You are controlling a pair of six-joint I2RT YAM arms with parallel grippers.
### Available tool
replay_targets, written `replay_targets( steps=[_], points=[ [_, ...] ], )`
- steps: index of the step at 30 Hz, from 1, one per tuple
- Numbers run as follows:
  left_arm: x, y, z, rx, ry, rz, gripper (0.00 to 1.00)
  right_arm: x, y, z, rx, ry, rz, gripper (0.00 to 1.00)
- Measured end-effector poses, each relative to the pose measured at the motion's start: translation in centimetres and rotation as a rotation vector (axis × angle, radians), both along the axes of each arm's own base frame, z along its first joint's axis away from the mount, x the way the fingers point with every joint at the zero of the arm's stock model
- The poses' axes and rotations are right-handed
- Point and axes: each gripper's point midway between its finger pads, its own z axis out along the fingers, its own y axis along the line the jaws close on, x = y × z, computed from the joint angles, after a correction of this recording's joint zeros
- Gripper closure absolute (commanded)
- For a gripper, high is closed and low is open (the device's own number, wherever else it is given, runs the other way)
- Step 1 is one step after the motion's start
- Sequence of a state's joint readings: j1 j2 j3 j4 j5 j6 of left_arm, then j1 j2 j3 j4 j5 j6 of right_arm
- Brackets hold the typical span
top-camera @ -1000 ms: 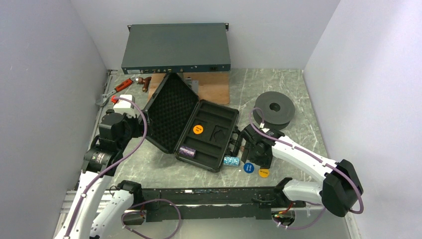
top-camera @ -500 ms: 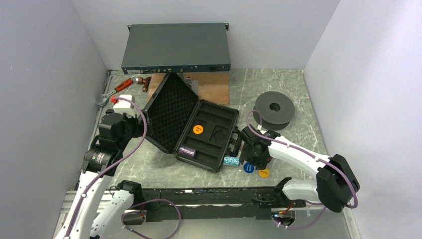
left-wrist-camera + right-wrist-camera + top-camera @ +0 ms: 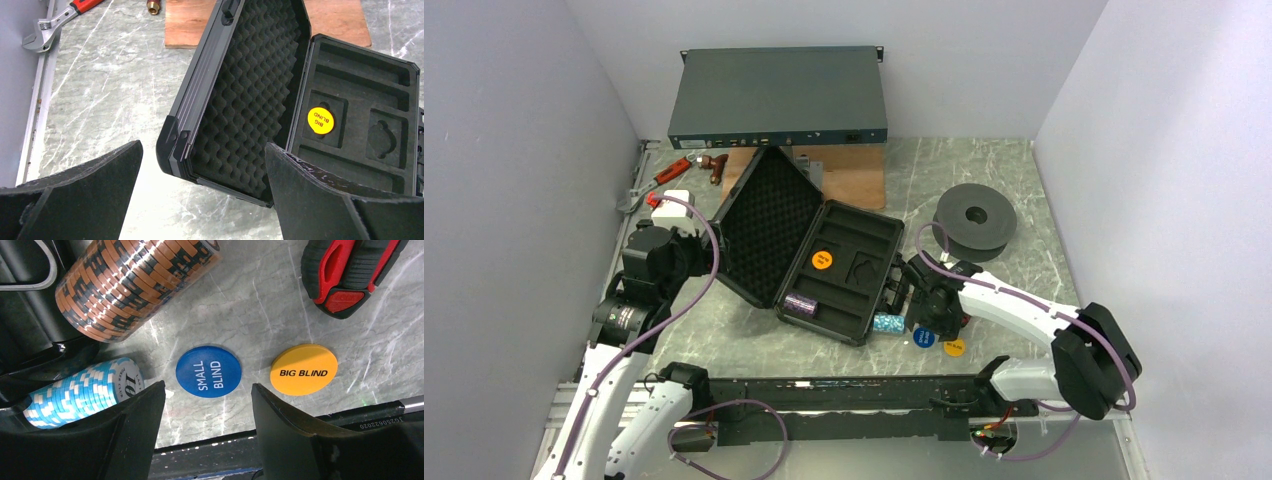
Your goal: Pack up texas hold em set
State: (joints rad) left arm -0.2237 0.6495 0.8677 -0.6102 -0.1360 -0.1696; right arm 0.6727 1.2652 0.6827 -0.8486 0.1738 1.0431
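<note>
At the left, the left gripper [image 3: 202,147] is facing the case [image 3: 250,100]. Its wrist view is showing both fingers spread wide apart with nothing between them. This view is also showing clearly the wrench [image 3: 42,37] lying on the table [image 3: 115,90] near the left wall, and the wooden board [image 3: 340,20] behind the case.

The case is sitting open in the middle of the table, its foam lid leaning up on the left and its tray lying flat on the right. An orange disc [image 3: 320,120] is lying in a square pocket of the tray; only the left wrist view is letting us read "BIG BLIND" on it. Only the top view is showing the purple roll [image 3: 800,304] lying in the near slot of the tray.

Just beside the near right corner of the case, the teal roll [image 3: 82,392] is lying on its side on the table. The brown roll [image 3: 135,282] is lying near it. The right wrist view is showing the brown roll well, while in the top view I cannot make it out.

The right gripper [image 3: 207,387] is hanging over the blue disc [image 3: 208,371], fingers opened partway and holding nothing. The yellow disc [image 3: 303,369] is lying just beside the blue disc, not touching it. Only the right wrist view is clearly showing the red-black tool [image 3: 350,270] beyond the yellow disc.
</note>
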Motion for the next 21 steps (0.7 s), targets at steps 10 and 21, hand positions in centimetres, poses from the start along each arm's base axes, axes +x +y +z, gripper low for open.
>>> replay_targets(
  steps=[10,21],
  points=[
    [0.0,0.0,0.0,0.000,0.000,0.000,0.01,0.1,0.1,-0.8,-0.007,0.008,0.003,0.35],
    [-0.1,0.0,0.1,-0.001,-0.005,0.000,0.01,0.1,0.0,-1.4,-0.020,0.019,0.003,0.35]
  ],
)
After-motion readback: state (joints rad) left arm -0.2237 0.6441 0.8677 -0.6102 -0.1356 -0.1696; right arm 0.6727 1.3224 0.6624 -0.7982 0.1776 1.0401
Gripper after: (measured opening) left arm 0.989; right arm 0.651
